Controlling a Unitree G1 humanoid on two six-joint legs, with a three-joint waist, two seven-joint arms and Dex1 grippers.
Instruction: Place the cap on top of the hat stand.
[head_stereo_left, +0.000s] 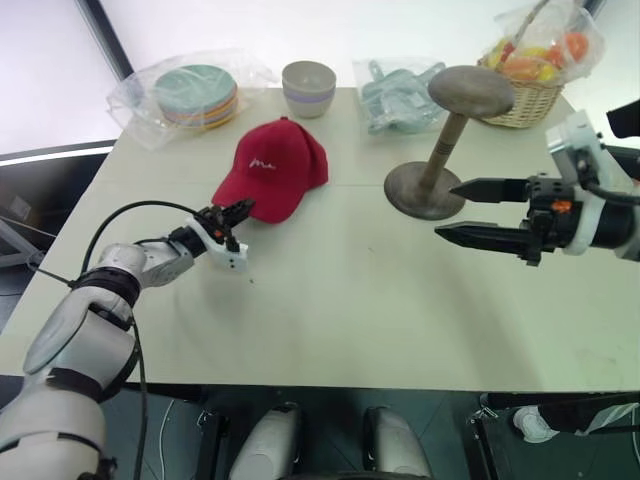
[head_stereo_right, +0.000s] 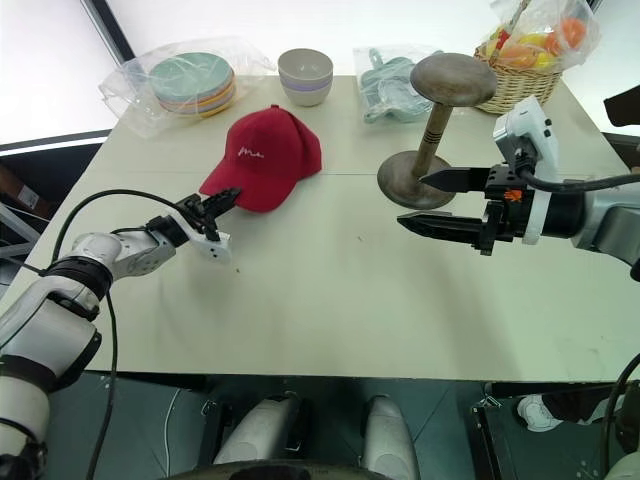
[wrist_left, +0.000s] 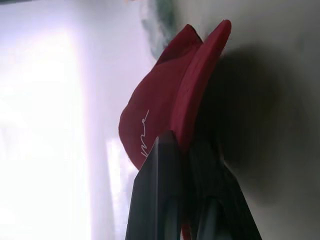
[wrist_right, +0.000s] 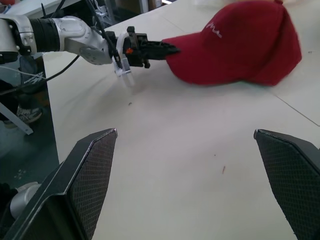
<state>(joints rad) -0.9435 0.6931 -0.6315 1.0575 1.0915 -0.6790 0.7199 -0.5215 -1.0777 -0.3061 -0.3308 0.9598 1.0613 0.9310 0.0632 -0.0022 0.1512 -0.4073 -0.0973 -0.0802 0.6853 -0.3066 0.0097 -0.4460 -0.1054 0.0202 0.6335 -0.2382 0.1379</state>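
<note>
Left pincer (head_stereo_left: 238, 209): clamped on the brim edge of the cap (head_stereo_left: 272, 168), centre-left of the frame.
Right pincer (head_stereo_left: 470, 210): wide, empty, at right.
Risk: the thin brim grip may slip or the cap may swing on lifting.
Hat stand (head_stereo_left: 447, 140): upright, upper right, topples if knocked.
Desk (head_stereo_left: 350, 300): pale, smooth.
Far edge: bagged plates (head_stereo_left: 196, 93), bowl (head_stereo_left: 308, 86), basket (head_stereo_left: 528, 75).

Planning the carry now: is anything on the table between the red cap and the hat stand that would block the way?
Nothing visible does. The table between the cap and the hat stand is bare. The left pincer is shut on the cap's brim; the open right pincer hovers just in front of the stand's base.
</note>
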